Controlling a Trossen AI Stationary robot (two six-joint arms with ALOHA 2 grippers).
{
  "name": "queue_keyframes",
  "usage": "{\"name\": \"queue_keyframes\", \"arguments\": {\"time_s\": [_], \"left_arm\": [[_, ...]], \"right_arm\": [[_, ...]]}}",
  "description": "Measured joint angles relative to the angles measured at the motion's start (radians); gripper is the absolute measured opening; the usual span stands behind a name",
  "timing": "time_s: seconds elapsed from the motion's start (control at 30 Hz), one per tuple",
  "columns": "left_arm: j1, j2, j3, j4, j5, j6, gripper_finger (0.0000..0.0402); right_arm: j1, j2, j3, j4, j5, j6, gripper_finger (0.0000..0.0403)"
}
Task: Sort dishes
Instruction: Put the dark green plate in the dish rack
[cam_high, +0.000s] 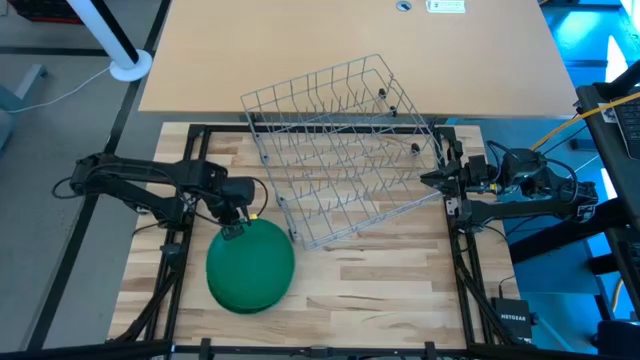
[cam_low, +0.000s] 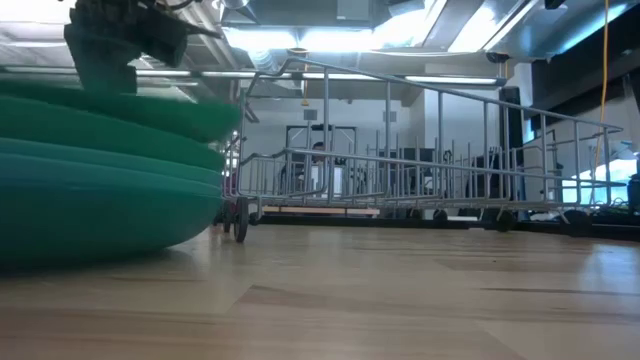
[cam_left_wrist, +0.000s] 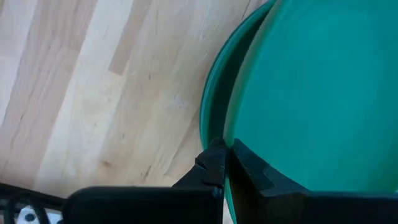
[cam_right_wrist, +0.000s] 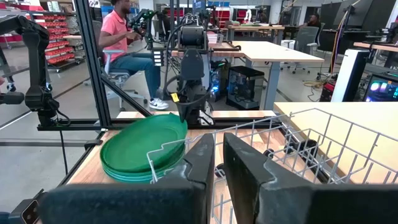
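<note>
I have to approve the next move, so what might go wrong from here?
The left gripper pinches only the rim of the top plate, so it may slip or tilt on lifting. The plates below might drag along. The rack sits tilted near the right gripper, so a plate may snag its wires.

The left gripper has its jaws pinched together on the rim of the top teal-green plate, at the plate's seven o'clock edge. A second green plate shows as a crescent beneath it, apparently stacked. Pale wooden tabletop fills the nine o'clock side.
</note>
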Motion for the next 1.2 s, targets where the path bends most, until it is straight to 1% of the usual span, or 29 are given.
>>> {"name": "queue_keyframes", "arguments": {"time_s": [0.17, 0.27, 0.5, 0.6, 0.7, 0.93, 1.07, 1.2], "left_arm": [[-0.002, 0.000, 0.000, 0.001, 0.014, -0.018, 0.0001], [-0.012, -0.001, 0.000, 0.005, 0.044, -0.022, 0.0001], [-0.057, -0.002, 0.000, 0.009, 0.111, -0.077, 0.0001], [-0.085, -0.002, 0.002, 0.013, 0.155, -0.105, 0.0001], [-0.115, -0.002, 0.023, 0.013, 0.177, -0.126, 0.0001], [-0.174, -0.002, 0.145, 0.018, 0.171, -0.165, 0.0001], [-0.207, -0.002, 0.212, 0.025, 0.114, -0.204, 0.0001], [-0.236, -0.002, 0.252, 0.084, 0.072, -0.227, 0.0000]], "right_arm": [[0.000, 0.000, 0.000, 0.000, 0.000, 0.000, 0.0042], [0.000, 0.000, 0.000, 0.000, 0.000, 0.000, 0.0042], [0.000, 0.000, 0.000, 0.000, 0.000, 0.000, 0.0042], [0.000, 0.000, 0.000, 0.000, 0.000, 0.000, 0.0042], [0.000, 0.000, 0.000, 0.000, 0.000, 0.000, 0.0042], [0.000, 0.000, 0.000, 0.000, 0.000, 0.000, 0.0042], [0.000, 0.000, 0.000, 0.016, 0.000, 0.000, 0.0042], [0.000, 0.005, 0.000, 0.014, 0.000, 0.000, 0.0042]]}}
